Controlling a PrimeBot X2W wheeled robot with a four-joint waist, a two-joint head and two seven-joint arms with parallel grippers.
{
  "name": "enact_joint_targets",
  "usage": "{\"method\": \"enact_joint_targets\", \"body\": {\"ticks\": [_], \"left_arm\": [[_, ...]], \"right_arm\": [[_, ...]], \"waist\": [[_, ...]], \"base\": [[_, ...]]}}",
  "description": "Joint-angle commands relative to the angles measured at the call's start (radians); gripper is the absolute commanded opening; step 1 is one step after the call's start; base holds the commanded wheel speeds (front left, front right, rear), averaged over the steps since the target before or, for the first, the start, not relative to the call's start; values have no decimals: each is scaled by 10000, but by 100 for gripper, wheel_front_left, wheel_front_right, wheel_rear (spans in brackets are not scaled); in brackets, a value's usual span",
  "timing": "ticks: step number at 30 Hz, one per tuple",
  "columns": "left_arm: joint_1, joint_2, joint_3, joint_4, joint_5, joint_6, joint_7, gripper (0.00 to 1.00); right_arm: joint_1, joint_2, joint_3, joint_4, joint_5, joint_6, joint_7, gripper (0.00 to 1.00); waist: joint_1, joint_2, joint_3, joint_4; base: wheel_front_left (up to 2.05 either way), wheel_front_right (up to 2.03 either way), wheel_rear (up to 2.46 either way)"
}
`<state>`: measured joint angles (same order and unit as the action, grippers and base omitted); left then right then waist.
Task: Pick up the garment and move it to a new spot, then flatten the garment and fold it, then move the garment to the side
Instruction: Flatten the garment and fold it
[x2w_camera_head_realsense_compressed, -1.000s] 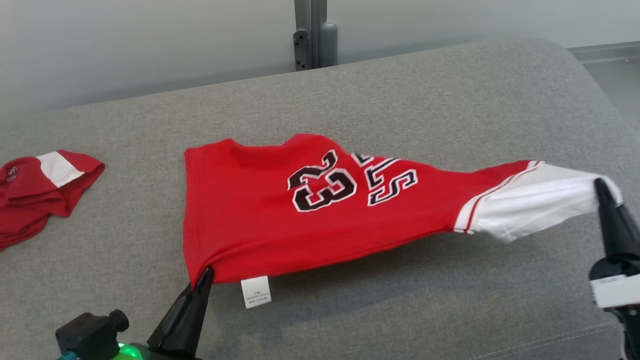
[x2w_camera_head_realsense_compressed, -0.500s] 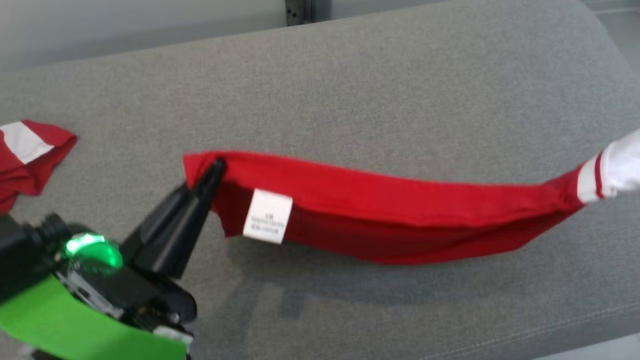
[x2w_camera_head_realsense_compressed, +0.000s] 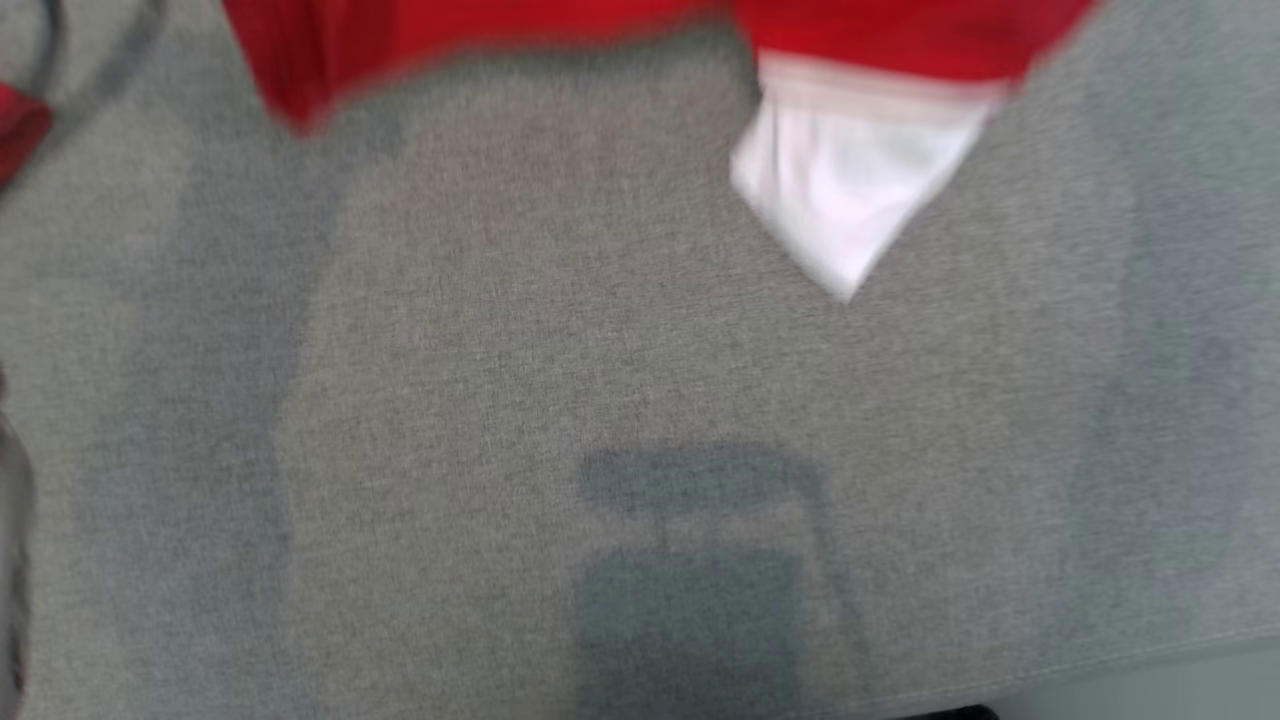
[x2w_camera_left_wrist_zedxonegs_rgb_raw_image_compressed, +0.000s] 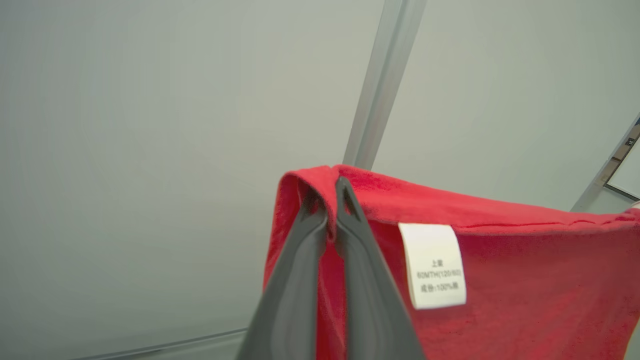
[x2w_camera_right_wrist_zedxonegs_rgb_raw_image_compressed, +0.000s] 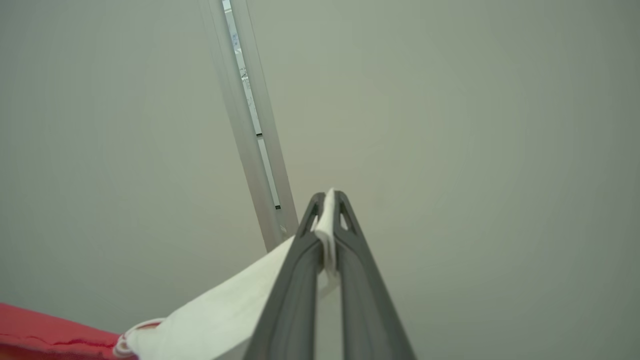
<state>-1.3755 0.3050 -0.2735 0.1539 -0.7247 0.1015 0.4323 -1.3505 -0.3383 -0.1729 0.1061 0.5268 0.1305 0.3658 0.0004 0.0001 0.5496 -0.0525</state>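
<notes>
Currently the garment (x2w_camera_head_realsense_compressed: 480, 25), a red jersey, is up in the air, strung between both grippers. In the head view only its lower edge shows, running along the top of the frame and badly blurred. White sleeve (x2w_camera_head_realsense_compressed: 850, 170) droops from it in a point, right of centre, over the grey upholstered surface (x2w_camera_head_realsense_compressed: 500, 350). Blur makes it hard to say whether the sleeve tip touches that surface.

Left gripper (x2w_camera_left_wrist_zedxonegs_rgb_raw_image_compressed: 332, 200): clenched. Both dark fingers are pressed together on a red corner of the hem, cloth folded over the fingertips. A white care label (x2w_camera_left_wrist_zedxonegs_rgb_raw_image_compressed: 434, 265) with small print hangs just beside the fingers. The red body spreads off to the right of the left wrist view.

Right gripper (x2w_camera_right_wrist_zedxonegs_rgb_raw_image_compressed: 327, 200): also clenched, grasping the edge of the white sleeve. A thin sliver of white cloth stands up between the fingertips. The rest of the sleeve falls away to the lower left of the right wrist view, meeting red fabric at a striped seam.

Below the jersey, soft shadows lie across the grey surface, with one blocky dark shadow (x2w_camera_head_realsense_compressed: 700, 580) at bottom centre. A scrap of other red cloth (x2w_camera_head_realsense_compressed: 15, 130) sits at the far left edge of the head view, well apart from the hanging sleeve.

Behind the cloth in both wrist views is a pale wall (x2w_camera_left_wrist_zedxonegs_rgb_raw_image_compressed: 150, 125), crossed by a slanting metal post (x2w_camera_left_wrist_zedxonegs_rgb_raw_image_compressed: 385, 75).
</notes>
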Motion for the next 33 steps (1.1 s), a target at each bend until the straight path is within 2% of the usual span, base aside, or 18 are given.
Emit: {"method": "enact_joint_targets", "body": {"ticks": [1,5,9,14,17,22,28,33], "left_arm": [[-957,-70,-102,656,451,-70,-440,0],[-2657,-477,-250,2668,1095,-246,-1762,0],[-3647,-766,-224,4140,1362,-515,-3021,0],[-3316,-1175,-302,5697,1177,-1103,-4063,0],[-2563,-1297,-488,6403,1105,-1591,-4573,0],[-492,-1281,-1025,6997,1008,-2167,-5340,0],[3432,-1065,-1730,6549,580,-2310,-6351,0],[7126,-928,-1934,5385,93,-2277,-6663,0]], "right_arm": [[-882,170,122,516,-474,4,-238,0],[-2926,595,323,2139,-1490,2,-1273,0],[-4083,880,417,3404,-1949,4,-2045,0],[-3513,1001,618,4537,-1431,2,-2875,0],[-2173,903,940,4687,-694,2,-3424,0],[1374,426,1932,3975,687,4,-4444,0],[6090,-159,2804,2745,2244,-9,-5591,0],[9228,-425,3078,1921,3023,-16,-5979,0]], "waist": [[-4,-1,1939,605],[-4,-1,2338,542],[-4,-1,2687,434],[-4,-1,2897,400],[-4,-1,2800,410],[-4,-1,2120,402],[-4,-1,348,321],[-4,-1,-1485,110]], "base": [[0,0,0],[0,0,0],[0,0,0],[0,0,0],[0,0,0],[0,0,0],[0,0,0],[0,0,0]]}}
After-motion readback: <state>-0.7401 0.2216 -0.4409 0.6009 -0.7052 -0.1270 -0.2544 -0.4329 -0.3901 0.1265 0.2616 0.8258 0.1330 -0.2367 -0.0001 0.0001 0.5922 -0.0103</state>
